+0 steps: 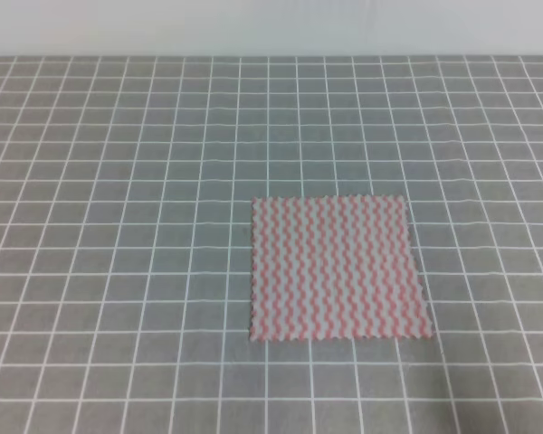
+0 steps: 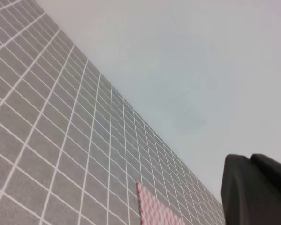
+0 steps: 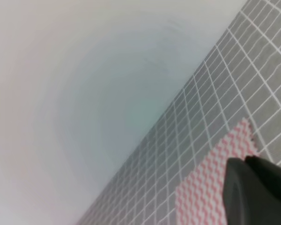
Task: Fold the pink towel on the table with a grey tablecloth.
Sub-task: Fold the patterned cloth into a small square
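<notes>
Towel and tablecloth fill the exterior high view, with no arm or gripper in it. The pink towel (image 1: 338, 268) lies flat and unfolded on the table with a grey tablecloth (image 1: 118, 226), right of the middle and toward the near edge, its sides nearly parallel to the white grid lines. All four serrated edges are exposed; none is tucked or lifted. Bare grid cloth surrounds the towel on every side, widest to the left and toward the far edge, narrower on the right and at the near edge. A pale wall stands behind the far edge of the table.

Only the wrist views show the grippers, and only in part. In the left wrist view a dark piece of the left gripper (image 2: 255, 190) fills the lower right corner, held above the cloth, with one corner of the towel (image 2: 155, 208) just beside it at the bottom of the picture. In the right wrist view the right gripper (image 3: 257, 190) appears as a dark block at the lower right, hanging over part of the towel (image 3: 210, 180), whose zigzag edge and one corner show against the grid. Neither view shows the fingertips, so I cannot tell whether either gripper is open or closed. Both wrist views are tilted and take in the wall beyond the far edge.
</notes>
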Motion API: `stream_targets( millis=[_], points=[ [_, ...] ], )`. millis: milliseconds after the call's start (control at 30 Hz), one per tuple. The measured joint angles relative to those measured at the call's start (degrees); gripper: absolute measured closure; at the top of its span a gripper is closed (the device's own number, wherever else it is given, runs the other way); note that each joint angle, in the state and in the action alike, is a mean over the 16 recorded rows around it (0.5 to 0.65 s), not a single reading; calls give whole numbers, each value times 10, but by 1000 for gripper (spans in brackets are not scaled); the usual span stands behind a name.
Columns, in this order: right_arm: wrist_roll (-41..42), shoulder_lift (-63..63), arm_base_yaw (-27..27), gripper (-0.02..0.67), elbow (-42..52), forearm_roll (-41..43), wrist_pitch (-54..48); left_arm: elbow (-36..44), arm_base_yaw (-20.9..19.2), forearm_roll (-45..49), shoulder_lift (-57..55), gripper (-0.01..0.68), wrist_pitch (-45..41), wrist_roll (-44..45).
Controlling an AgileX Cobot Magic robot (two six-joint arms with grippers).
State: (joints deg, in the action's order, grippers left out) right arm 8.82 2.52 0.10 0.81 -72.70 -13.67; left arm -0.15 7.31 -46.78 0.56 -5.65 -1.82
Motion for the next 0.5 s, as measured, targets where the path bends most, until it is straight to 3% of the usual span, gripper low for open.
stream_targets(
  millis=[167, 500],
  points=[
    [68, 44, 0, 666, -24, 7, -14, -29, 0, 1, -25, 675, -8, 45],
    [219, 211, 0, 666, -134, 16, -50, -144, 0, -3, -173, 675, -39, 219]
  ],
)
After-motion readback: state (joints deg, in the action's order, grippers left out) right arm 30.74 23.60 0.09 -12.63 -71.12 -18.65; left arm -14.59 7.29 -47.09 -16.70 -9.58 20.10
